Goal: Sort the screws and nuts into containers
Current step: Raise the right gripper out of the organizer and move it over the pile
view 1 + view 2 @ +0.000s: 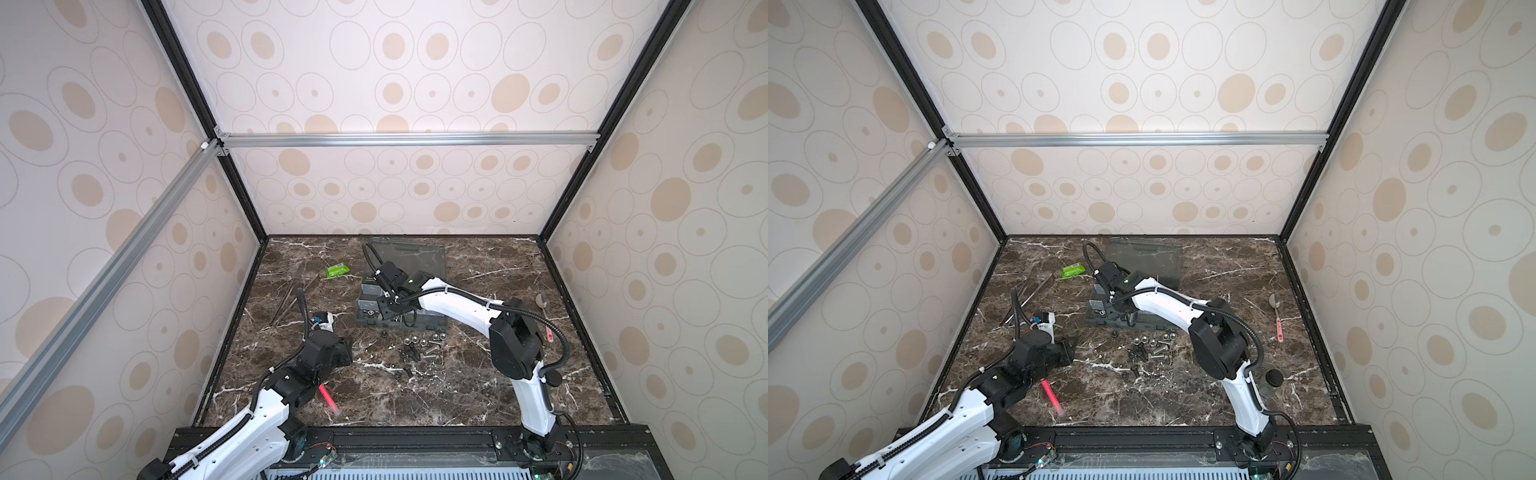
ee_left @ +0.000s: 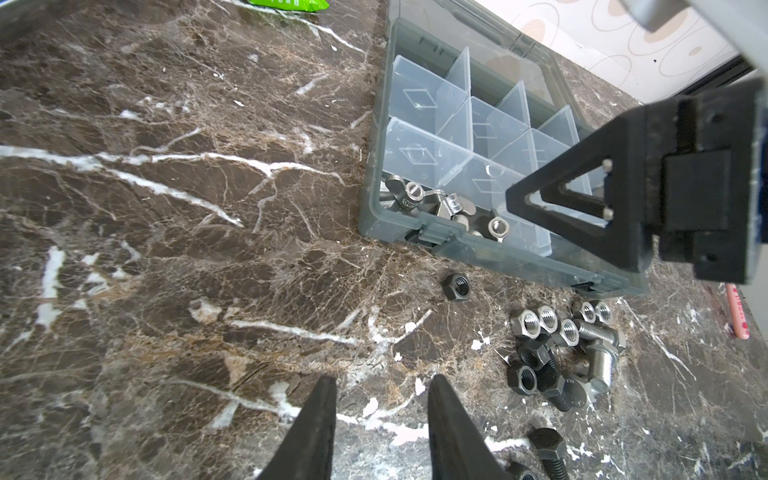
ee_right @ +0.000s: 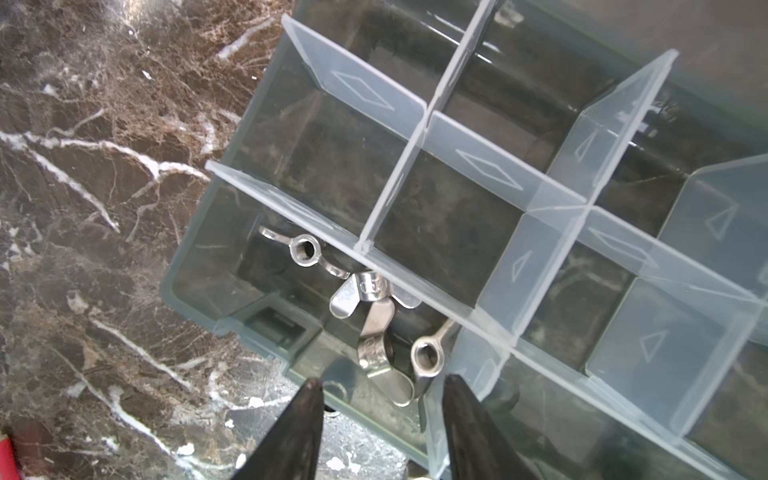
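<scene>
Brown marble worktop [image 1: 478, 395], seen in both top views. The dark grey organiser box [image 1: 368, 321], clear lid [image 1: 415, 257] folded back, sits just below frame centre. The right pincer [image 1: 382, 309] hangs over the box's lower left corner, but it is too small here to read the jaws. Loose nuts [image 1: 422, 341] and screws [image 1: 428, 354] are clustered on the marble just below the box. The left pincer [image 1: 347, 353] is low at centre left, near that cluster but apart from it. A green packet [image 1: 336, 271] lies left of the box, with tweezers [image 1: 291, 297] further left. A pink pen [image 1: 328, 398] is at lower left beside the left arm, and a spoon [image 1: 540, 300] is at the right edge.

Left wrist view: the left pincer [image 2: 382, 378] has its jaws parted with nothing between them, only bare marble beneath. Silver hex nuts [image 2: 548, 324] touch one another, with black and silver screws [image 2: 600, 361] mixed in beside them. One black nut [image 2: 456, 286] lies alone between the cluster and the box wall [image 2: 370, 199]. Wing nuts [image 2: 415, 195] are in the box's corner compartment.

Right wrist view: the right pincer [image 3: 384, 382] has its jaws parted and grips nothing. It is poised above the corner compartment [image 3: 216, 266]. Several silver wing nuts [image 3: 374, 324] are heaped on that compartment's floor, touching each other, against a translucent divider [image 3: 415, 286].
</scene>
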Tool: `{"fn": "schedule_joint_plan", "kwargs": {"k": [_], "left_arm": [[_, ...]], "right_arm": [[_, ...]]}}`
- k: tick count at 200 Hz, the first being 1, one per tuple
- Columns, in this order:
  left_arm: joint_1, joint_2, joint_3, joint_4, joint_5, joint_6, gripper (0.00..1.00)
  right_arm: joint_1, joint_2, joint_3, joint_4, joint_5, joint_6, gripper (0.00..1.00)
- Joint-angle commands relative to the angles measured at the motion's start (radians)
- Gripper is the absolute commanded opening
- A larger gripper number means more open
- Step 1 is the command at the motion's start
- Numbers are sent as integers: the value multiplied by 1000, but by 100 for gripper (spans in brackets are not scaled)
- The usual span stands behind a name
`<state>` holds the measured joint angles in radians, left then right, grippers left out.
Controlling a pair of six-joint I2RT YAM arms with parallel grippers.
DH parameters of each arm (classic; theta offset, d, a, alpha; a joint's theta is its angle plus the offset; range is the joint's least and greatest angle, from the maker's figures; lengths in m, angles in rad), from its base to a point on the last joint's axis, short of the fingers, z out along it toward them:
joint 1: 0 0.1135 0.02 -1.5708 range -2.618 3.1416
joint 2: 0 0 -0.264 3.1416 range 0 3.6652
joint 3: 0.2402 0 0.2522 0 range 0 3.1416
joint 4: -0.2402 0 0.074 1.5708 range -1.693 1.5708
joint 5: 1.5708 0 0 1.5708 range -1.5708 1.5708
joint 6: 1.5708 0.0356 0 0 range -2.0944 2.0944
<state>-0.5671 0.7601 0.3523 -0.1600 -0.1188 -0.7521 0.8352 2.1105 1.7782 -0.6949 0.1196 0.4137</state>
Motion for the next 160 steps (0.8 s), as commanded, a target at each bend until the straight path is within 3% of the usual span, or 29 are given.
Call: {"fn": "schedule_joint_plan", "kwargs": {"k": [1, 73, 160], "left_arm": [[8, -11, 2, -18, -16, -27, 37], [7, -7, 1, -13, -16, -29, 37], [9, -1, -4, 8, -11, -22, 37]], "right_arm": [[-10, -48, -6, -20, 9, 2, 51], [-13, -149, -84, 7, 9, 22, 51], [-15, -332, -311, 46, 52, 89, 51]]}}
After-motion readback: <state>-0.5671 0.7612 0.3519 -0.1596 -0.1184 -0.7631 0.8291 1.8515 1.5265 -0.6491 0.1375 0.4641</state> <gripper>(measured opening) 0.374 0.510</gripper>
